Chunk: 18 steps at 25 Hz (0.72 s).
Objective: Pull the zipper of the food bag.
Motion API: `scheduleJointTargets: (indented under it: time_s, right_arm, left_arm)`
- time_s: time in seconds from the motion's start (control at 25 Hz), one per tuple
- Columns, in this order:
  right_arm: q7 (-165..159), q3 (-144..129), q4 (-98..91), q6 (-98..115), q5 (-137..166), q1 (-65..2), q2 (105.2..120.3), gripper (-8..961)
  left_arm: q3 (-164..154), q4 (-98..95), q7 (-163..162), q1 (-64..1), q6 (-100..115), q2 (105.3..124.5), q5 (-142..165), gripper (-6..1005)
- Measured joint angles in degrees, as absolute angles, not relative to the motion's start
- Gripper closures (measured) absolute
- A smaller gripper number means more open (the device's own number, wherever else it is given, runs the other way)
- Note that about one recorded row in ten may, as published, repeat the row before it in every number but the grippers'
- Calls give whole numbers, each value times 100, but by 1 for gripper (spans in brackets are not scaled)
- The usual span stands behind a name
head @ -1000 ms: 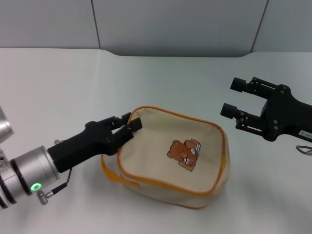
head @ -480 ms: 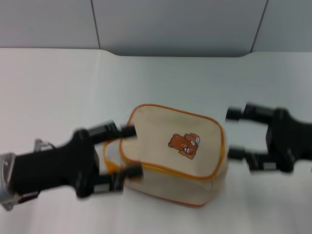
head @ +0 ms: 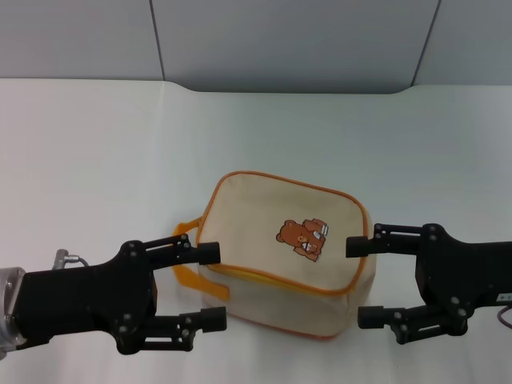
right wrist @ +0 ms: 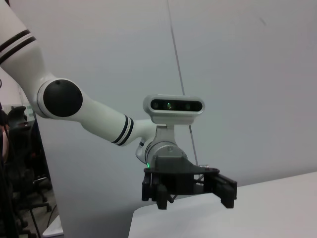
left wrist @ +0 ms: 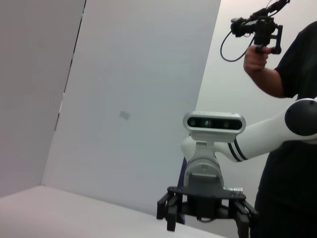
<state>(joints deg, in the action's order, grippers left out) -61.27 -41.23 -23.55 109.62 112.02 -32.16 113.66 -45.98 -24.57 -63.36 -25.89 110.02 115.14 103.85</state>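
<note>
The food bag [head: 280, 252] lies on the white table, a beige pouch with orange piping and the bear print facing up. A yellow-orange zipper strip [head: 252, 277] runs along its near edge; no silver pull tab shows. The handle loop [head: 186, 272] sticks out at its left end. My left gripper [head: 211, 286] is open at the bag's left end, above the handle loop, holding nothing. My right gripper [head: 358, 282] is open at the bag's right end, holding nothing. The left wrist view shows only the right gripper [left wrist: 205, 215] far off, and the right wrist view only the left gripper [right wrist: 187, 191].
The white table [head: 96, 160] stretches around the bag, with a grey wall [head: 280, 40] at its far edge. In the left wrist view a person in black [left wrist: 290, 99] stands behind the robot's right arm, holding up a camera rig.
My left gripper has come off the bag's left corner, turned and opened. My right gripper has moved down and in to the bag's right end. The bag has shifted slightly.
</note>
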Motion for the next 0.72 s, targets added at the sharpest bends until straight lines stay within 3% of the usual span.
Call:
scheduleJointTargets:
  time_s: [0.72]
  right_arm:
    - [-6077, -4122, -2305, 11010, 11193, -3182, 11382, 115]
  left_arm:
    - [-4628, -2507, -6336, -2566, 11039, 11505, 10433, 181]
